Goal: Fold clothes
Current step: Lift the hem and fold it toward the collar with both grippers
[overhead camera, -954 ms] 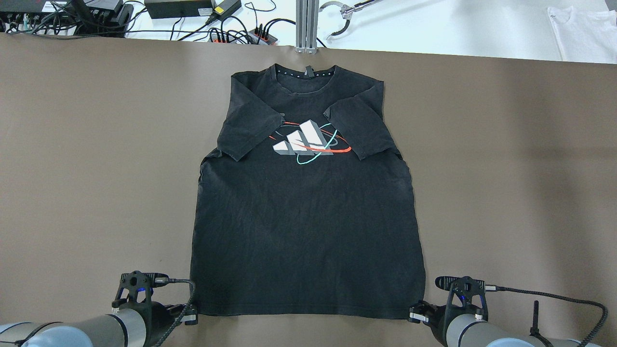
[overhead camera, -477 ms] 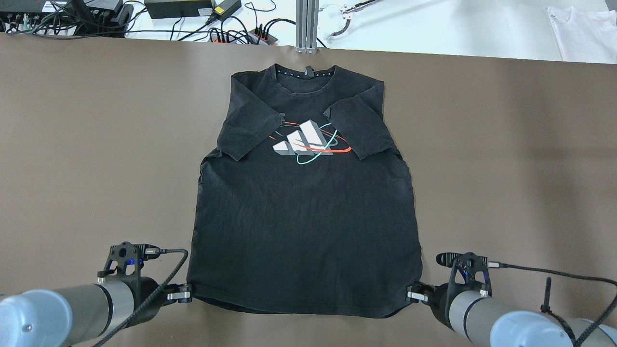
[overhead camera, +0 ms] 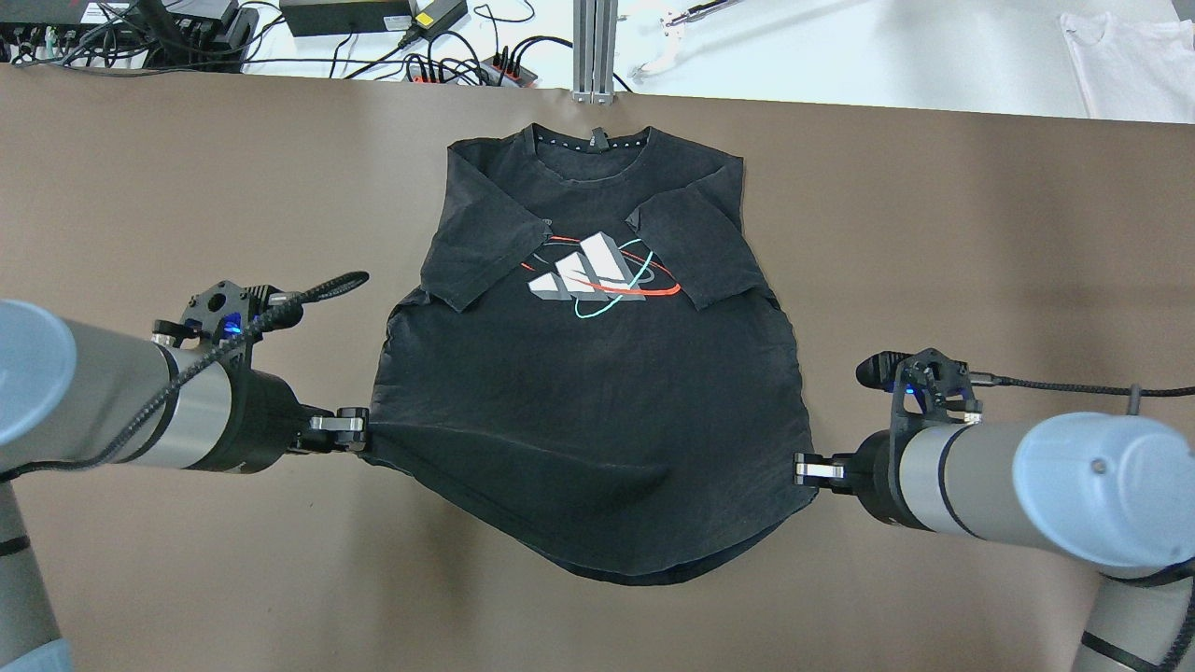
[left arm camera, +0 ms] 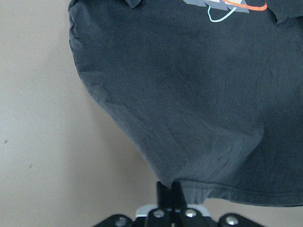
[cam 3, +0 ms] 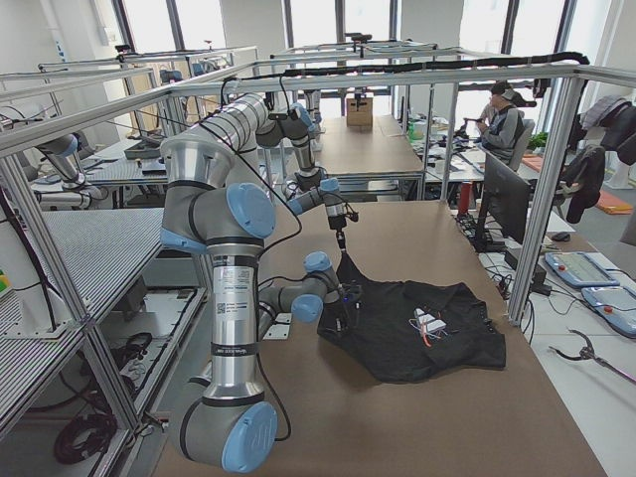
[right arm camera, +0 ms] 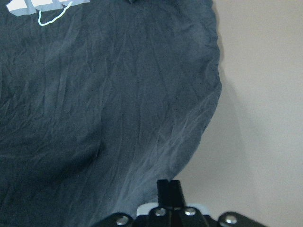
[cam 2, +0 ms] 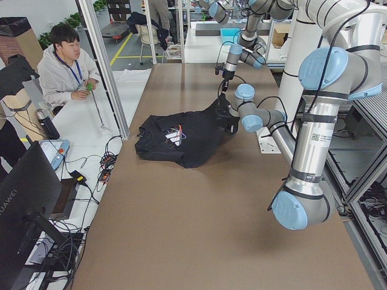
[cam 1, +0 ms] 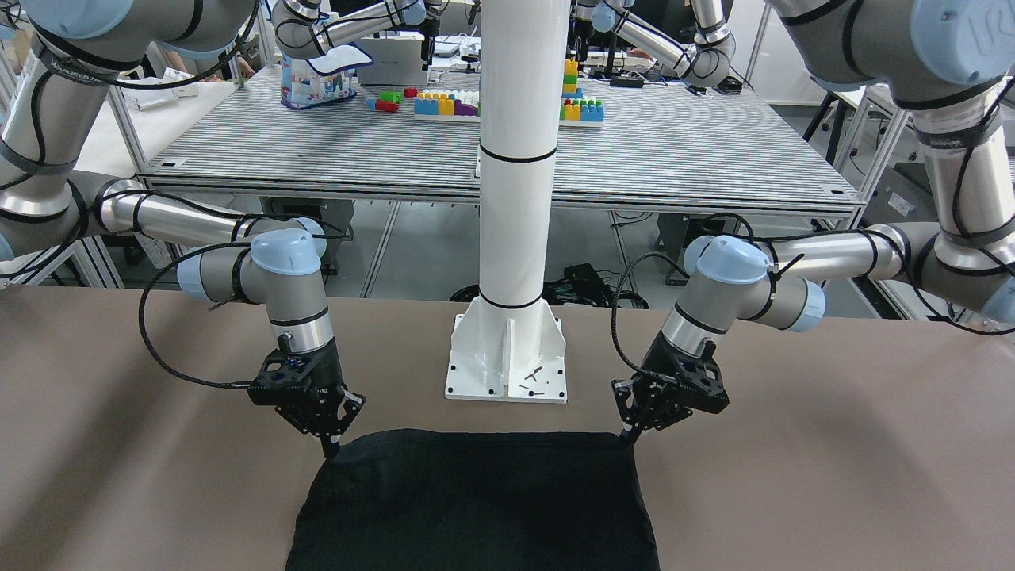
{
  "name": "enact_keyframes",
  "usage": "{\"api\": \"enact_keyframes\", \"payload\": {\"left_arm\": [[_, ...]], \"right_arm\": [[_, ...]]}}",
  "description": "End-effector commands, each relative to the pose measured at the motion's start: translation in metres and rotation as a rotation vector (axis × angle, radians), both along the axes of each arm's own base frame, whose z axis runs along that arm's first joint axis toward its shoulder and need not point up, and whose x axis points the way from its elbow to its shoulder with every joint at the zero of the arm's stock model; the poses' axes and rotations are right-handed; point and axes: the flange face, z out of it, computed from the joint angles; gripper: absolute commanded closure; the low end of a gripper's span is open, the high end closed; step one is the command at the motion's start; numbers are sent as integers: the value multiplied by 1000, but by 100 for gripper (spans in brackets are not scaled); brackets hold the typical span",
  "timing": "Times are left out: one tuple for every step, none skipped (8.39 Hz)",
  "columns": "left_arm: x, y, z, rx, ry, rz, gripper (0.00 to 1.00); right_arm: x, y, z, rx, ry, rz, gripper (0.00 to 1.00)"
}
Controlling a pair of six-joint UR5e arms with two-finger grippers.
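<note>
The clothes are one black T-shirt with a white, red and teal chest print, lying collar-far on the brown table, both sleeves folded inward. My left gripper is shut on the shirt's left hem corner. My right gripper is shut on the right hem corner. Both corners are held up off the table, and the hem between them sags toward me in a curve. The front-facing view shows the hem stretched between the left gripper and the right gripper. Each wrist view shows closed fingertips pinching fabric.
A white pole's base plate stands behind the hem on my side. Cables and power bricks and an aluminium post line the far edge. A white garment lies far right. A seated person is beyond the table.
Both grippers have risen and carried the hem corners away from me toward the collar. The lower part of the shirt now hangs lifted and bowed between them.
</note>
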Motion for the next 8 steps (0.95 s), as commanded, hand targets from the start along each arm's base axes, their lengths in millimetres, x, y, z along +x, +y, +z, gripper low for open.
{"api": "enact_keyframes", "payload": {"left_arm": [[-29,21,-18,-25,29,153,100],[-36,60,-17,-41,57,267,100],[-50,105,-11,-49,63,363,100],[-64,145,-11,-47,70,452,100],[-70,166,-10,-51,66,506,100],[-70,168,-9,-53,62,512,100],[-72,165,-8,-52,60,496,100],[-68,151,-2,-59,43,457,100]], "right_arm": [[37,42,-21,-27,-62,-200,100],[36,78,-23,-33,-70,-297,100],[41,116,-21,-38,-63,-390,100],[47,145,-23,-41,-62,-468,100],[52,164,-30,-43,-62,-525,100],[63,178,-43,-39,-71,-563,100],[67,181,-47,-39,-72,-568,100],[63,178,-47,-34,-67,-556,100]]}}
